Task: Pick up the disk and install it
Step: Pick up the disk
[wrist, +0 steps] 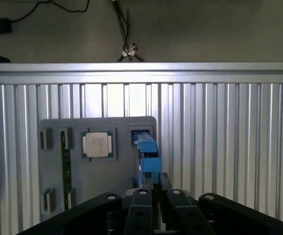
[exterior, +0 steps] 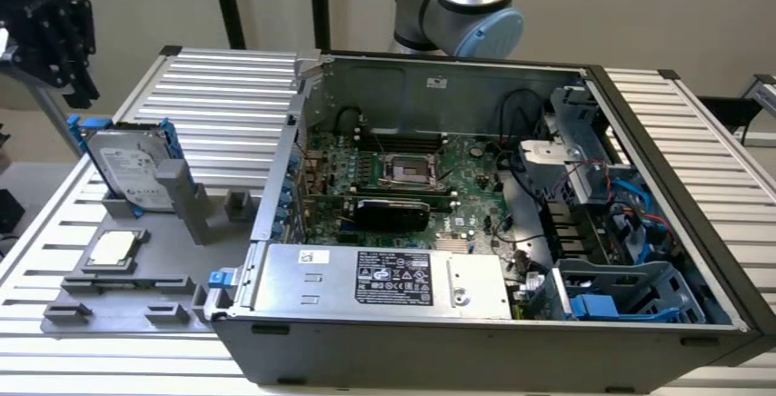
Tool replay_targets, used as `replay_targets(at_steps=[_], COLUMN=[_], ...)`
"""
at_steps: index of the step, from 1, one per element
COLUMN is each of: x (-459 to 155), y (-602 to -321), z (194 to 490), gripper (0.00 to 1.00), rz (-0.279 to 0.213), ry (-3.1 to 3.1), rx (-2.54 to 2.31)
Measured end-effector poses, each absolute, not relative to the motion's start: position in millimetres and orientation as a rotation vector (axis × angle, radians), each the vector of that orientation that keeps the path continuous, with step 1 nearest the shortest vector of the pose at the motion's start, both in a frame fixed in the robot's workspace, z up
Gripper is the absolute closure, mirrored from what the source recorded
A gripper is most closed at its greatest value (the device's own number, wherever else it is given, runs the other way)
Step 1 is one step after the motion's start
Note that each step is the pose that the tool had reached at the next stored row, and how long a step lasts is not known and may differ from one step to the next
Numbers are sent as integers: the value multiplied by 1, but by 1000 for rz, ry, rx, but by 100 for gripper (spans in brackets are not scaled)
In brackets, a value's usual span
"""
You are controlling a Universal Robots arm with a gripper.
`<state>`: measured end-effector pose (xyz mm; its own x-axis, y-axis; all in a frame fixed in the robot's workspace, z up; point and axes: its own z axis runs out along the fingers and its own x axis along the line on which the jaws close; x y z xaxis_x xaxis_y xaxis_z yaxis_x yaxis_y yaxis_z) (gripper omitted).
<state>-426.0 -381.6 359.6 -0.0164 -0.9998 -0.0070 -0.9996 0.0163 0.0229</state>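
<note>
Disk (exterior: 129,171) upright in grey holder (exterior: 126,291), chip (exterior: 112,248) alongside

The white label (exterior: 127,180) on the disk (exterior: 126,140) and black label (exterior: 394,280) on the silver box (exterior: 303,274) are illegible.

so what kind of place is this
Probably a robotics lab bench for computer assembly: an opened desktop PC case lies on a ribbed aluminium table, a grey fixture beside it holds a hard drive and a CPU chip, and a Universal Robots arm stands behind.
</note>
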Motion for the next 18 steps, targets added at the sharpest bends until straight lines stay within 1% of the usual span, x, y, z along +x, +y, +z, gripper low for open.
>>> replay_targets(at_steps=[1, 3, 4, 7, 9, 10, 18], x=[-426, -426, -426, -426, -426, -426, -426], y=[-382, -383, -383, -384, -384, -385, -385], z=[359, 357, 355, 349, 346, 344, 329], gripper=[76, 64, 64, 47, 47, 40, 40], rz=[-33, -33, -33, -33, -33, -33, -33], ry=[-2230, -2229, -2228, -2226, -2225, -2225, -2223], rx=[2197, 2198, 2199, 2201, 2202, 2202, 2205])
